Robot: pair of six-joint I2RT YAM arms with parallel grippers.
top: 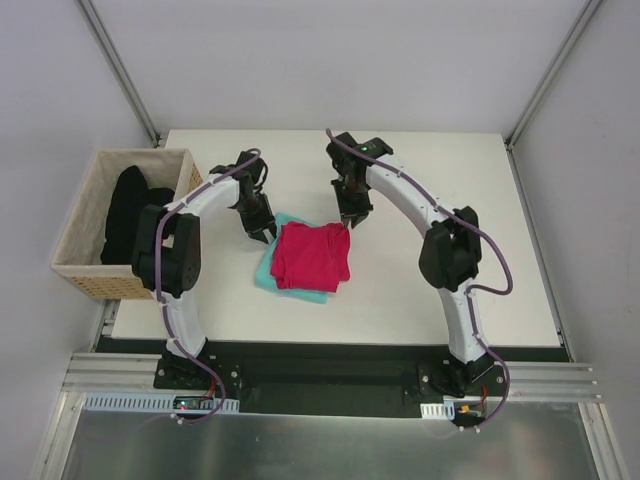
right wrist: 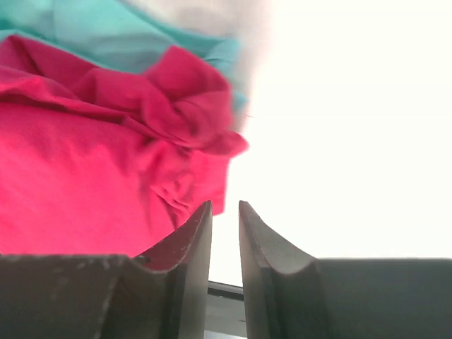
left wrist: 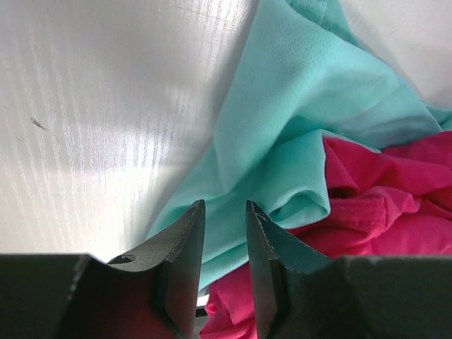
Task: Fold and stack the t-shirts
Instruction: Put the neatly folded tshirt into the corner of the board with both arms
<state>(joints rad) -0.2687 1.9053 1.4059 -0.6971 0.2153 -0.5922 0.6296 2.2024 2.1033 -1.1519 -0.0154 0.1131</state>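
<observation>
Tidying the stack, I judge, means pinching only loose corners: pink shirt [top: 312,255] lies folded on teal shirt [top: 266,272] mid-tabletop [top: 380,300], left claw [top: 262,233] and right claw [top: 350,220] at its far corners, both narrowly parted, empty; basket [top: 90,280] at left holds dark cloth [top: 130,215].

A white worktop [top: 450,290] sits centre frame, pale grey walls [top: 330,60] around it; a wicker basket [top: 75,240] stands at left.
</observation>
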